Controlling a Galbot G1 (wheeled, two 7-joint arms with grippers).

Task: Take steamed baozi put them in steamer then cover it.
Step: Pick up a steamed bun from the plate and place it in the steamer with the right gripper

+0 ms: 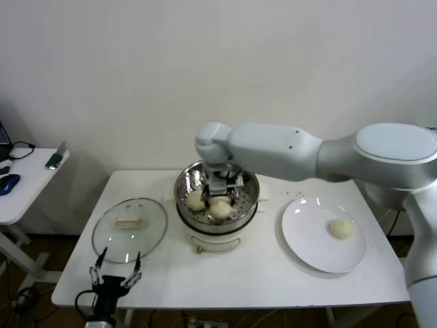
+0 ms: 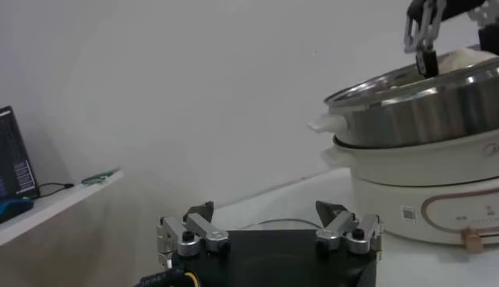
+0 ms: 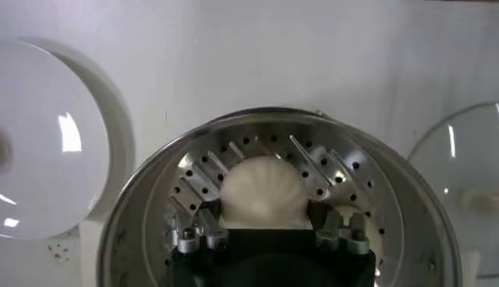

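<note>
The steamer (image 1: 249, 186) sits on its white pot base at the table's middle. Two baozi (image 1: 196, 199) show inside it in the head view. My right gripper (image 1: 222, 186) hangs low over the basket. In the right wrist view my right gripper (image 3: 265, 222) is closed on a baozi (image 3: 261, 187), holding it above the perforated bottom between its fingers. One more baozi (image 1: 341, 228) lies on the white plate (image 1: 307, 239) at the right. The cover (image 1: 130, 229) lies flat at the left. My left gripper (image 1: 115, 277) is open and empty, parked at the front left edge.
A side table (image 1: 20, 195) with small items stands at the far left. In the left wrist view the steamer (image 2: 421, 109) stands ahead on the right, beyond my left gripper (image 2: 269, 226). The cover (image 3: 468, 187) and plate (image 3: 47, 140) flank the steamer.
</note>
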